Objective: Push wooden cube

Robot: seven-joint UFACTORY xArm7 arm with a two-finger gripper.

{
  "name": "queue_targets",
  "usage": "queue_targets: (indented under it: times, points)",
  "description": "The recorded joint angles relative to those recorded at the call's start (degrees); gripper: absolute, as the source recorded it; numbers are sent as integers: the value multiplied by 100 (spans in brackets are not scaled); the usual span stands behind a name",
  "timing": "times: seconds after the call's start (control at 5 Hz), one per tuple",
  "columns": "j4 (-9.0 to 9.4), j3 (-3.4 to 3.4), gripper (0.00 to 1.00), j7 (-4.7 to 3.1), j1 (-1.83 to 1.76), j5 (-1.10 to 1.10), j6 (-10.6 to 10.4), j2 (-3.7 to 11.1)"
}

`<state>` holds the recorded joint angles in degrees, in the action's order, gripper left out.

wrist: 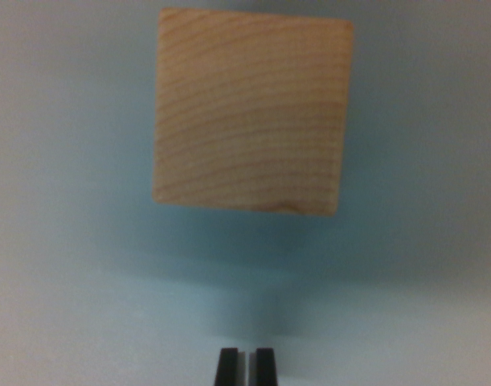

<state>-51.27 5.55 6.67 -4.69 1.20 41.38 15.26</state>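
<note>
A pale wooden cube (251, 111) with curved grain lines fills the upper middle of the wrist view, resting on a plain whitish surface (68, 281). Its near edge lies about a third of the picture above my gripper (245, 358), so there is a gap of bare surface between them. Only the two black fingertips (227, 366) show at the bottom edge, pressed close together with a thin slit between them and nothing held. The cube sits almost straight ahead of the fingertips, slightly rotated.
A soft shadow lies on the surface below the cube and around the fingertips. Nothing else shows in the view.
</note>
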Motion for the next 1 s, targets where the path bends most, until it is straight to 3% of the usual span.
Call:
queue_targets:
  times: [0.2, 1.0]
  points:
    - [0, 0, 100, 0, 0, 0, 0, 0]
    - [-38, -2, 100, -2, 0, 1, 14, 24]
